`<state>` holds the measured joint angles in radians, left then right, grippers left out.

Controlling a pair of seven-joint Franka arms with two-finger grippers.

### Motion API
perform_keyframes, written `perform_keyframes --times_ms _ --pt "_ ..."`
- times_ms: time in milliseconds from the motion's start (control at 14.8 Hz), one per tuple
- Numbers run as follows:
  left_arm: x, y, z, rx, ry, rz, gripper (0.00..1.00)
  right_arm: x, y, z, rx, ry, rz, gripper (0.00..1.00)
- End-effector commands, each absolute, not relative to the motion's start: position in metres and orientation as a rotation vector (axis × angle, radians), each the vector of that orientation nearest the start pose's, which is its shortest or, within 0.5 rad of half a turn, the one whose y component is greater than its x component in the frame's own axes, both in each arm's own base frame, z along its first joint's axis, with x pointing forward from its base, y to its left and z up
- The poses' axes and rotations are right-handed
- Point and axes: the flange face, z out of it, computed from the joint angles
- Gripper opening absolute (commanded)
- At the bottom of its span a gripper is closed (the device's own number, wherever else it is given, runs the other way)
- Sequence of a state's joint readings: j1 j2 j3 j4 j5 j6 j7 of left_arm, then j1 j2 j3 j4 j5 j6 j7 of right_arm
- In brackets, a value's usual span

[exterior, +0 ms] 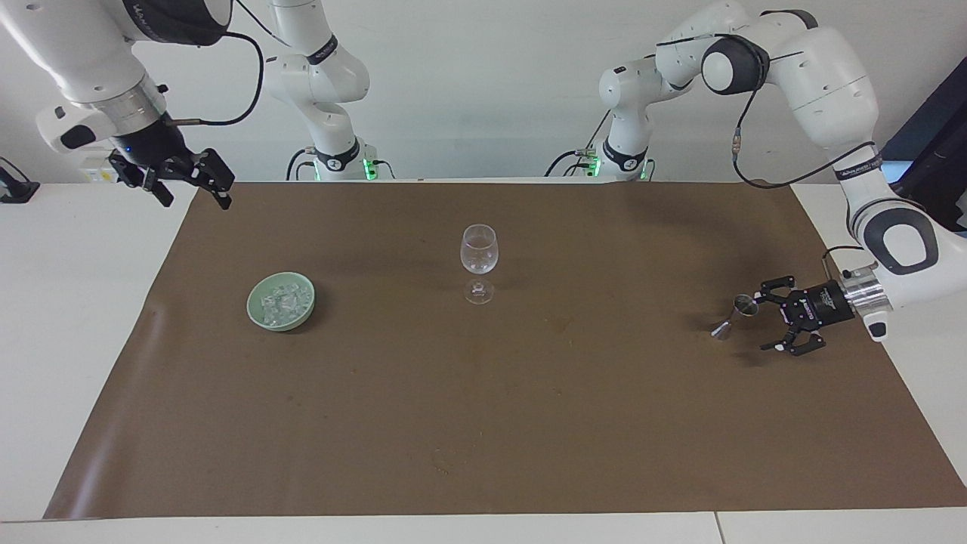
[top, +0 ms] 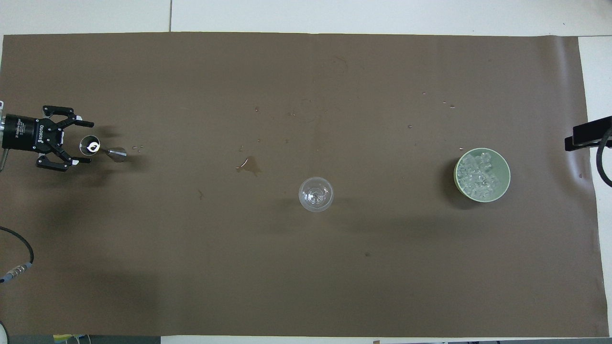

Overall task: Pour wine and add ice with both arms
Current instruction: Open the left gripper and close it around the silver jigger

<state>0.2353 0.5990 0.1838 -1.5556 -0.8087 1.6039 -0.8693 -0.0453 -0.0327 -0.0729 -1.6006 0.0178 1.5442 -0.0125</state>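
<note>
Brown mat [exterior: 483, 423] – white table [exterior: 68, 317], white wall [exterior: 483, 83]

In your overhead view, the right arm's black gripper [top: 587, 134] is cut off by the picture's edge, so only a dark bar and a loop of cable show. The left arm's black gripper [top: 82, 143] is cut at its wrist there. You cannot tell whether its fingers [exterior: 764, 292] touch the small steel double-cone measuring cup [exterior: 736, 314]. The clear glassy ice cubes [exterior: 281, 304] in the pale green round bowl [exterior: 257, 313] are too small to count. The white bench [exterior: 75, 317] runs past the top and right edges.
</note>
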Motion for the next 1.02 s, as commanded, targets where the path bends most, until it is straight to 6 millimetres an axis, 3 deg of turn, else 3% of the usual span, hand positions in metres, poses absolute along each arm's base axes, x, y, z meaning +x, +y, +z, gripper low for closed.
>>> perform_keyframes --times_ms 0,203,406,948 --pt "0.602 0.177 0.293 1.754 1.623 -0.836 1.0 0.534 -0.063 0.625 -3.109 0.15 0.03 1.0" --pt "0.598 0.168 0.288 1.739 1.629 -0.855 1.0 0.534 -0.064 0.625 -3.108 0.152 0.03 1.0" --pt "0.587 0.167 0.269 1.581 1.788 -0.839 1.0 0.534 -0.064 0.625 -3.108 0.152 0.03 1.0" --pt "0.585 0.162 0.266 1.497 1.817 -0.852 1.0 0.534 -0.064 0.625 -3.108 0.152 0.03 1.0"
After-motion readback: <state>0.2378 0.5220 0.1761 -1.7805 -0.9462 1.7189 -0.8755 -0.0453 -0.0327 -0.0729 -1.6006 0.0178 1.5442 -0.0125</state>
